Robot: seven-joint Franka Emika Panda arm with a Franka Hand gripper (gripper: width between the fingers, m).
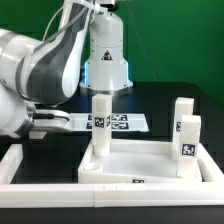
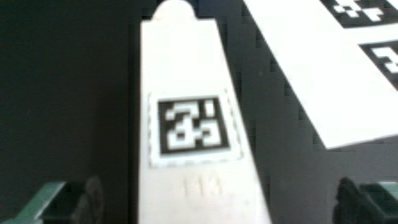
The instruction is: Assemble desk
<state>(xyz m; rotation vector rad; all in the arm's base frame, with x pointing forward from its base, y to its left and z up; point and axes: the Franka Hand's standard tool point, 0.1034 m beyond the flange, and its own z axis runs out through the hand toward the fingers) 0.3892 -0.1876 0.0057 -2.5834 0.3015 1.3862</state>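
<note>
A white desk tabletop (image 1: 135, 160) lies inside the low border wall (image 1: 40, 165), three leg blocks standing on it. In the wrist view, the gripper (image 2: 214, 190) has its fingers spread wide, released, either side of one tagged leg block (image 2: 187, 110).

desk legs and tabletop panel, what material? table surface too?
Leg: looks like white plastic, matte, uniform colour, faint surface marks below its printed tag. Tabletop panel: same white, probably moulded plastic, with a raised rim and soft sheen. Table: black and non-reflective, maybe cloth or mat; can't tell which.
</note>
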